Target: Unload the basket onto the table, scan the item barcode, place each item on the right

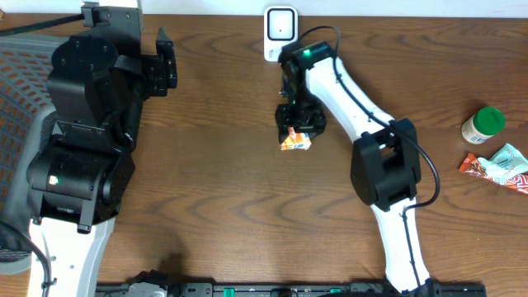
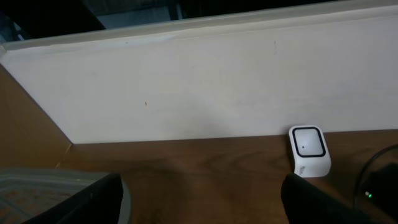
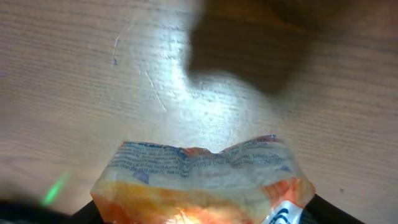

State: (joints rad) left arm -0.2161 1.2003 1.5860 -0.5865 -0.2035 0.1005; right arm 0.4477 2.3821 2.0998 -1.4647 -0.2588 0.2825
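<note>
right gripper (image 1: 295, 130): clenched on orange packet (image 1: 294, 143) | packet: near scanner (image 1: 280, 31), on its robot side, crumpled in the grip; lifted or resting on table (image 1: 206, 181), cannot tell | left gripper (image 1: 167, 62): jaws spread wide, well left of scanner | jar (image 1: 483, 124), wrappers (image 1: 497, 165): far right of scanner

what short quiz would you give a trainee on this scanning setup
1. True or false: the left pincer grips the orange packet.
2. Where does the white scanner stand? A) far table edge B) near table edge C) on the packet
3. What colour is the lid of the jar?
Key: 1 false, the right pincer holds it; 2 A; 3 green.
</note>
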